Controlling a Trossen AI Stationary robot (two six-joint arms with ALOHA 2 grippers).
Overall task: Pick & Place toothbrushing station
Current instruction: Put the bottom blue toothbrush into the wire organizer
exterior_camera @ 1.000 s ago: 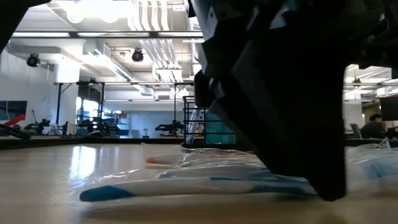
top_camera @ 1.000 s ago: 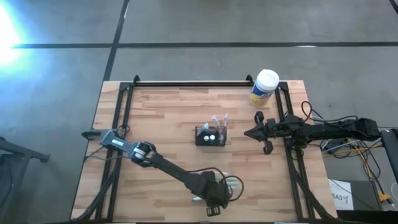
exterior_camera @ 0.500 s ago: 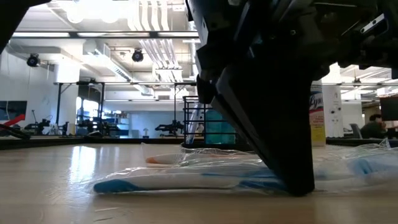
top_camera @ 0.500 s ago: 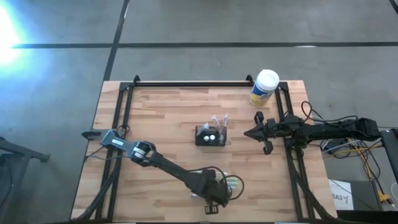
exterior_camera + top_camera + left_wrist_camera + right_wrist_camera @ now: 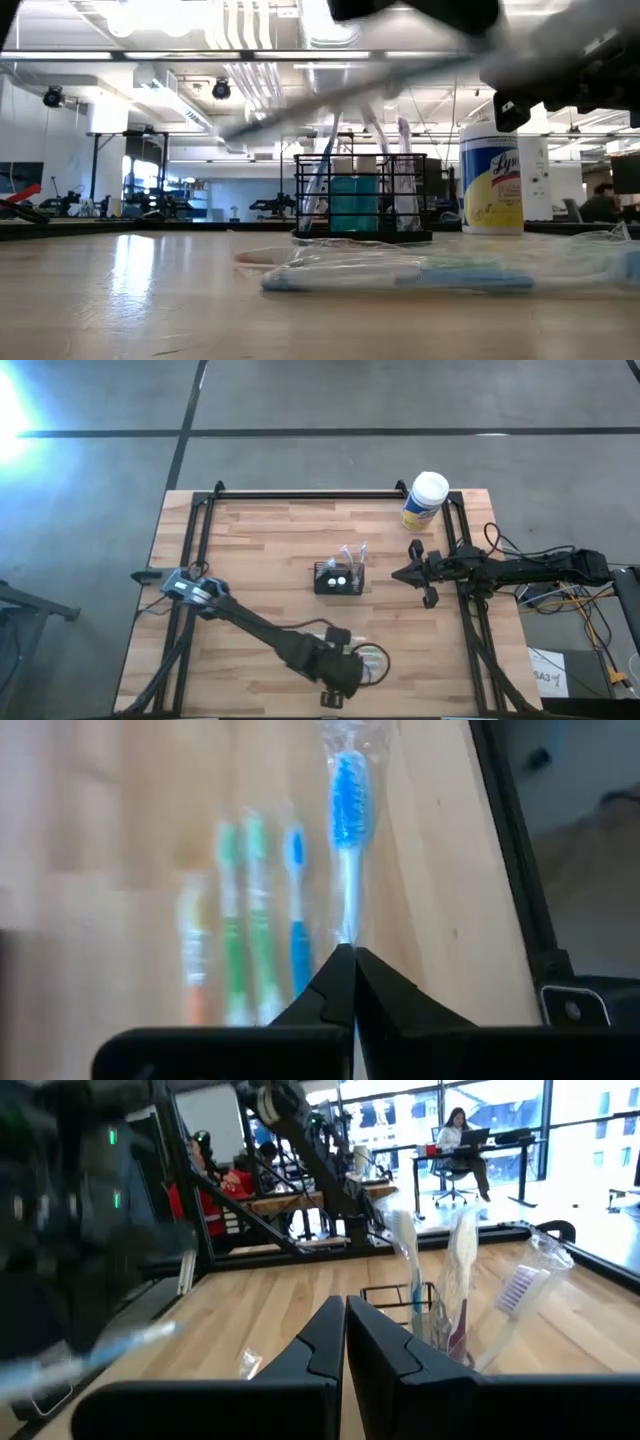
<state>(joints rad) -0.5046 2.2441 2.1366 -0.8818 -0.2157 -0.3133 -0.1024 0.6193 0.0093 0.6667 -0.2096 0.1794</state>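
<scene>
near the table's (image 5: 250, 530) front edge, left fingers (image 5: 347, 982) pinch a wrapped toothbrush (image 5: 347, 840).

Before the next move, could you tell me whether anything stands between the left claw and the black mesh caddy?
Other wrapped toothbrushes lie between the left claw, shut on a wrapped blue toothbrush, and the black mesh caddy.

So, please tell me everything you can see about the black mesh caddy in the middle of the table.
The black mesh caddy is a small rectangular box of thin dark wire grid, open at the top, standing upright near the centre of the wooden table. The high view shows two white round things inside it. Several wrapped toothbrushes stand in it, leaning past its rim, and the low view shows something teal inside. No pincer touches it; the yellow canister stands apart, toward the far right corner.
</scene>
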